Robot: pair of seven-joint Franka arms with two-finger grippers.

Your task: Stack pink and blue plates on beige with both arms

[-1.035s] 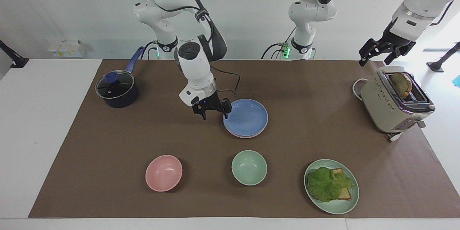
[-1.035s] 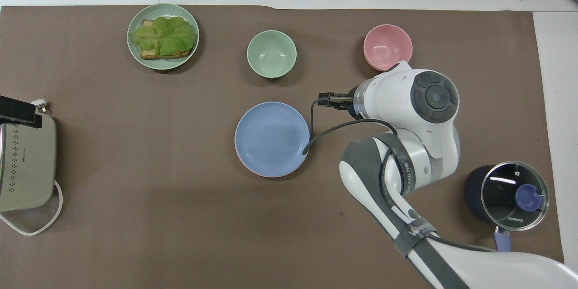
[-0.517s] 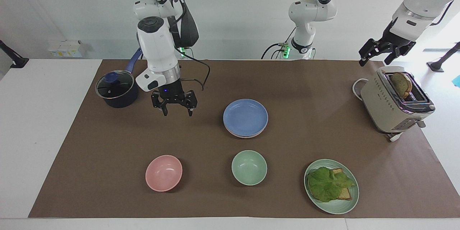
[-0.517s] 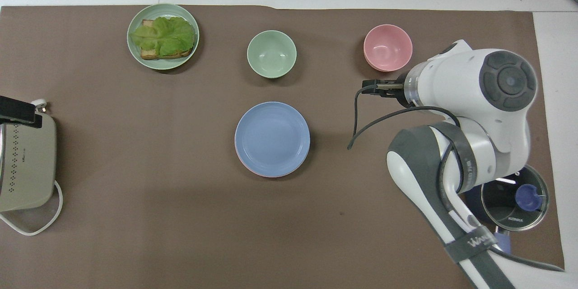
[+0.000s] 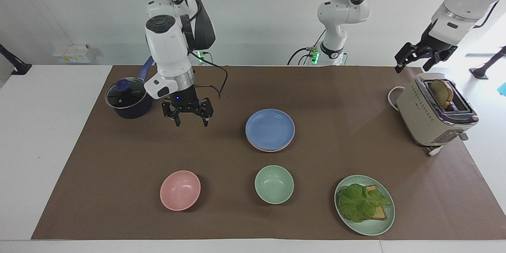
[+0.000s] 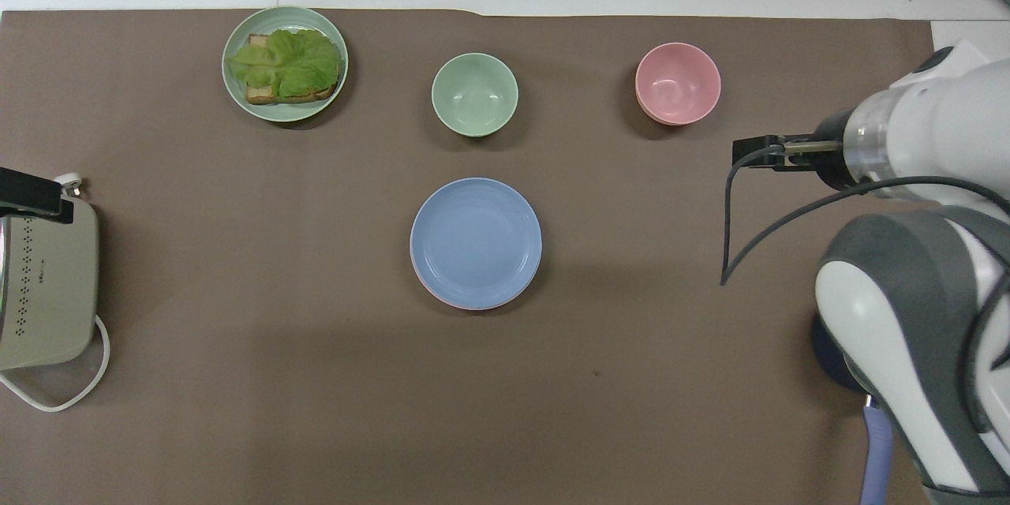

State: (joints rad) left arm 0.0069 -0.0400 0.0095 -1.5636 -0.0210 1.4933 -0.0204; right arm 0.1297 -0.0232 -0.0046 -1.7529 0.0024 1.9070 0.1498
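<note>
Blue plate (image 5: 270, 128) topped the pink-rimmed stack mid-table; right gripper (image 5: 189, 115), spread wide and empty, hung toward the saucepan (image 5: 128, 99); left gripper (image 5: 422, 56), open, waited above the toaster (image 5: 431, 115).

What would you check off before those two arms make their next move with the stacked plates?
1. Round matte blue plate on top of stack: ok.
2. Pale pink plate rim showing directly beneath it: ok.
3. Cream-beige plate at the bottom: cannot tell, hidden.
4. Right gripper open, holding nothing, raised over the brown mat beside the stack: ok.
5. Left gripper open, waiting above the boxy beige toaster: ok.
</note>
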